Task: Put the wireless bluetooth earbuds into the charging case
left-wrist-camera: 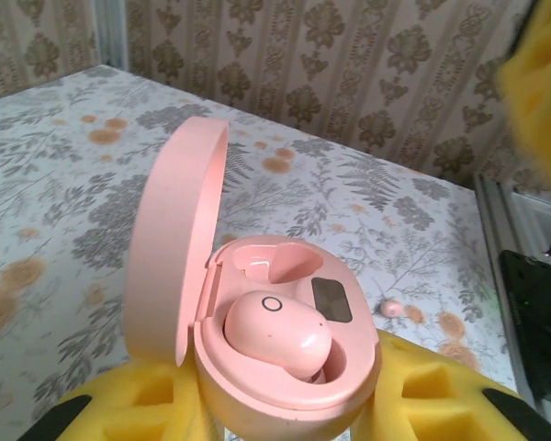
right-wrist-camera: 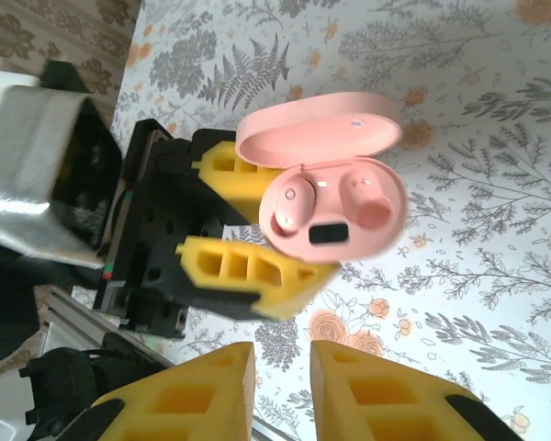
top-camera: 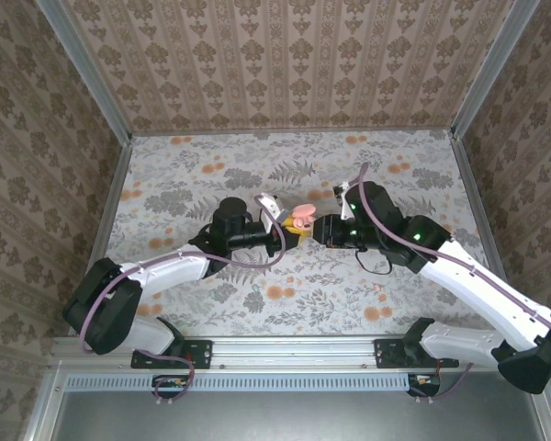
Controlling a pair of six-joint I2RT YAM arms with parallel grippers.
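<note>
Charging case (left-wrist-camera: pixel 285 367): pink oval, lid (left-wrist-camera: pixel 174 248) swung fully open and standing on the left side in the left wrist view. It is held up off the flowered tablecloth (left-wrist-camera: pixel 64 184), near the middle of the table in the top view.

Inside the case: 2 wells.
- Near well: 1 seated earbud (left-wrist-camera: pixel 275 331), pale pink, rounded, a small ring mark on its top. It sits down in the well, slightly proud of the rim.
- Far well (left-wrist-camera: pixel 257 262): nothing in it.
- Small dark rectangular window (left-wrist-camera: pixel 331 299) on the case face, just beside the seated earbud.

Loose earbud (left-wrist-camera: pixel 392 308): 1 tiny pink piece lying on the tablecloth, apart from the case, to its right in the left wrist view. It touches neither gripper.

Left gripper (right-wrist-camera: pixel 257 220): yellow foam fingers (right-wrist-camera: pixel 243 266) clamped on the lower body of the charging case, 1 on each side, open face of the case turned toward the right wrist camera.

Right gripper (right-wrist-camera: pixel 283 367): its 2 yellow fingers (right-wrist-camera: pixel 376 390) stand a little apart with a narrow gap, and nothing between them. Tips point at the case but stop short of it, no contact. In the top view the 2 grippers meet nose to nose over the table's middle, the case between them.

Surround: patterned wallpaper walls (top-camera: pixel 285 64) on 3 sides; metal rail (top-camera: pixel 285 349) along the near edge carrying both arm bases.
</note>
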